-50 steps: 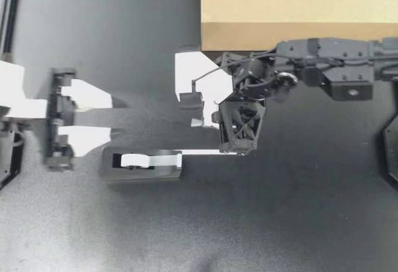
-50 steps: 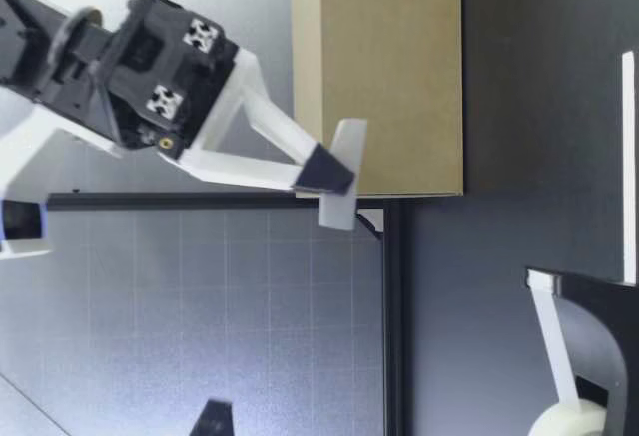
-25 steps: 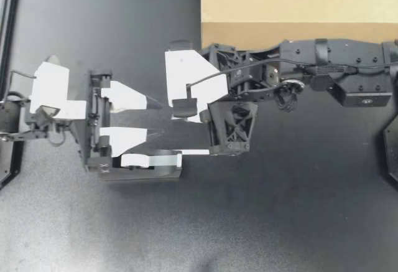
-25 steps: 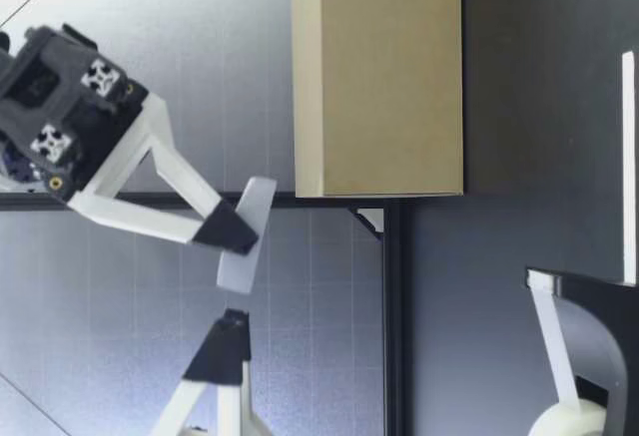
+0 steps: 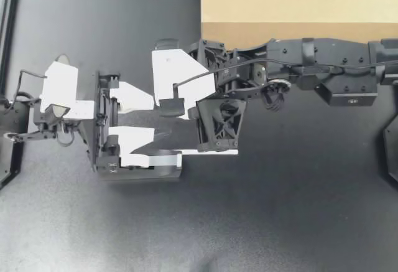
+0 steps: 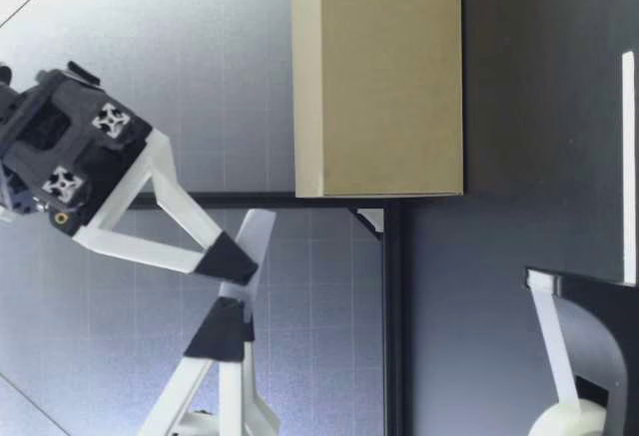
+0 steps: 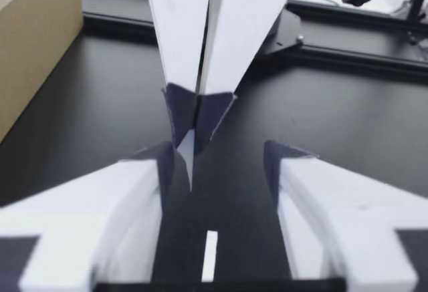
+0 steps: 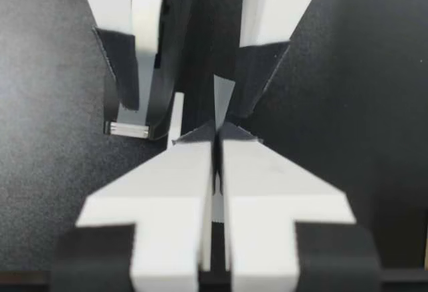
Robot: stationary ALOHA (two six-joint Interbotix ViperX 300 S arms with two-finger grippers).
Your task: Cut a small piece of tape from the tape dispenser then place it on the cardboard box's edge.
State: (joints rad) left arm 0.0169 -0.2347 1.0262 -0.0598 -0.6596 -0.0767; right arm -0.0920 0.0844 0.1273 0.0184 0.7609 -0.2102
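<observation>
Nearest on the dark table (image 5: 280, 222) sat the tape dispenser (image 5: 155, 172), left of centre, its roll (image 8: 146, 11) standing on edge. A thin white strip (image 5: 211, 152) ran rightward from the dispenser's right end.

Just beyond it, my left arm reached in from the left with its wrist straight. My left gripper (image 5: 153, 119) pointed right and was raised above the table. Its body hung over the dispenser's left end, and its two white fingers were spread wide, holding nothing.

My right arm stretched in from the right, past the middle, running along the near side of the box. My right gripper (image 5: 169, 106) slanted down toward its tips, fingers pressed together and pinching a small piece of tape (image 8: 223, 98). The piece stuck out past the dark pads as a pale sliver.

In the left wrist view, the piece of tape (image 7: 187, 155) hung between the left gripper's open fingers, close to the far one. Whether it touched that finger could not be told.

Farthest back, the cardboard box (image 5: 298, 4) stood on the right half of the table, well apart from the tape.
</observation>
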